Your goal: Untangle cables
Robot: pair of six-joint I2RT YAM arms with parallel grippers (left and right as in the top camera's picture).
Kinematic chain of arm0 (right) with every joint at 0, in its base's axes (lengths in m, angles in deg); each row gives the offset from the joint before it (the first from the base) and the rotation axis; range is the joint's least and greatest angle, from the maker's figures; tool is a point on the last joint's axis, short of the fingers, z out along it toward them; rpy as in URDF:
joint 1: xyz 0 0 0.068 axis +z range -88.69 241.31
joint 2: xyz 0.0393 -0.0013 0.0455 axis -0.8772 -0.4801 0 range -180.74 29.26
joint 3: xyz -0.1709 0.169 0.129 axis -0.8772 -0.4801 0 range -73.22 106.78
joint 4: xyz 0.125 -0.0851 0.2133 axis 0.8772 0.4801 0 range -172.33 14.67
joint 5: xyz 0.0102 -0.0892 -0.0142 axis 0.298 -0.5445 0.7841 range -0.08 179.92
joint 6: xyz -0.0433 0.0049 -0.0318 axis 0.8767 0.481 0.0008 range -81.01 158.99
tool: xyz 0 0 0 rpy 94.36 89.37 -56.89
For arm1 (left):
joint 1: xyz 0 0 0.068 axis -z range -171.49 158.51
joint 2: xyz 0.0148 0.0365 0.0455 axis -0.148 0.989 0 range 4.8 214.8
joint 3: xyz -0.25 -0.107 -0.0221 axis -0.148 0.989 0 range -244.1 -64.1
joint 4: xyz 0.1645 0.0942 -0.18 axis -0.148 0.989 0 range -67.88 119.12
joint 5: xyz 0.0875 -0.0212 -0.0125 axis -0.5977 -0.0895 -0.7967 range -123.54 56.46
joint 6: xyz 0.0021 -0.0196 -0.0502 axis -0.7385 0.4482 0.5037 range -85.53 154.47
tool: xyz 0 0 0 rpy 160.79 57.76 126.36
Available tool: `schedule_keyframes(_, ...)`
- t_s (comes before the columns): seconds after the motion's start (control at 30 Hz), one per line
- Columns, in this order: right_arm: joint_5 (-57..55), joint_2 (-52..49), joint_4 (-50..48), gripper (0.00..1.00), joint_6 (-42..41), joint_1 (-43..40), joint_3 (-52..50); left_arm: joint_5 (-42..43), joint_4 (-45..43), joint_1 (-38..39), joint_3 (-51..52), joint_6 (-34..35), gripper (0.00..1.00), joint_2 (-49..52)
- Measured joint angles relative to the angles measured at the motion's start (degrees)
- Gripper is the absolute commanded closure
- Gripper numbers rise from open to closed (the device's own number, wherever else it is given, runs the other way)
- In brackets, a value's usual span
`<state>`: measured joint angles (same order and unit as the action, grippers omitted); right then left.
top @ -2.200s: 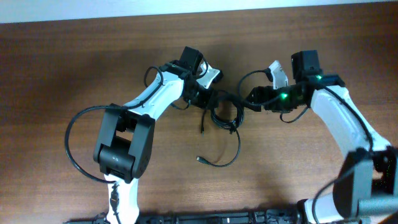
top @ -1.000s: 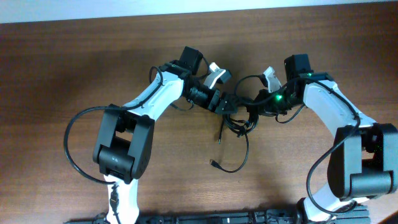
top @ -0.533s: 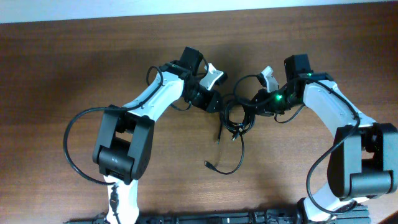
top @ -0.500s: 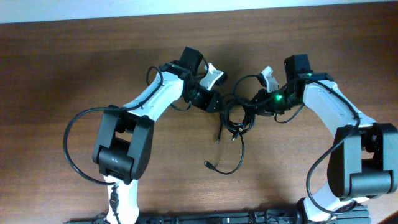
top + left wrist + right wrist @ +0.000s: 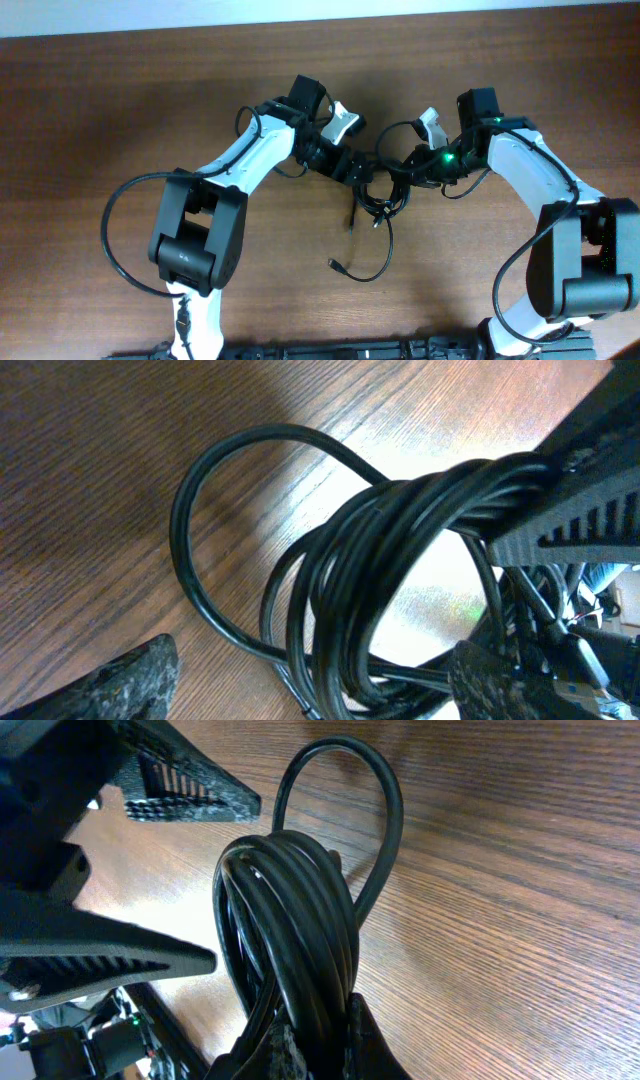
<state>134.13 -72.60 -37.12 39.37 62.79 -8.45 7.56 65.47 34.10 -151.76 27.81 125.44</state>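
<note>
Left gripper (image 5: 353, 166) edged right toward cables (image 5: 378, 196), jaws apart around them; right gripper (image 5: 325, 1045) was clamped on them. Cables remained one tangle; separation barely started.

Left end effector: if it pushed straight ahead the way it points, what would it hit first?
Most likely the cables bunched just ahead, held by the right end effector; depth is hard to judge.

This looks like a robotics lab bench. Two white-and-black robot arms, the left arm (image 5: 250, 150) and the right arm (image 5: 540, 185), stand at the near edge of a plain wood-grain table (image 5: 100, 120) by a black rail (image 5: 350, 351). Green lights (image 5: 448, 155) glow on the right one, and a tangle of cables (image 5: 378, 197) lies between them.
</note>
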Motion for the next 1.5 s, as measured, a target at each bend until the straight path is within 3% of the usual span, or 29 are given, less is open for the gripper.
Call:
schedule_keyframes(0.07,-0.4,0.0,0.2,0.96,0.0,0.0,0.0,0.0,0.3,0.0,0.0,0.0,0.10,-1.3)
schedule_keyframes(0.17,-0.8,0.0,0.2,0.96,0.0,0.0,0.0,2.0,4.0,0.0,0.0,0.5,0.03,-5.4)
schedule_keyframes(0.37,-0.8,0.0,0.3,0.96,0.0,0.0,0.0,4.5,11.3,0.4,-0.2,9.6,0.00,-6.8)
schedule_keyframes(0.8,-0.8,0.0,0.4,0.96,0.0,0.0,0.0,5.0,3.0,6.9,-0.1,40.9,0.00,-6.8)
schedule_keyframes(1.0,-0.8,0.0,0.3,0.96,0.1,0.0,0.0,5.0,1.8,6.9,-0.1,44.9,0.04,-6.8)
schedule_keyframes(1.13,-0.8,0.0,0.4,0.96,0.1,0.0,0.0,5.2,1.8,6.9,-0.1,45.7,0.12,-6.1)
schedule_keyframes(1.3,-0.9,0.0,0.3,0.96,0.1,0.0,0.0,5.5,2.6,6.9,0.2,45.8,0.12,-3.0)
schedule_keyframes(1.5,-1.1,0.0,0.4,0.96,0.1,0.0,0.0,5.8,2.6,6.9,1.7,46.2,0.30,-3.0)
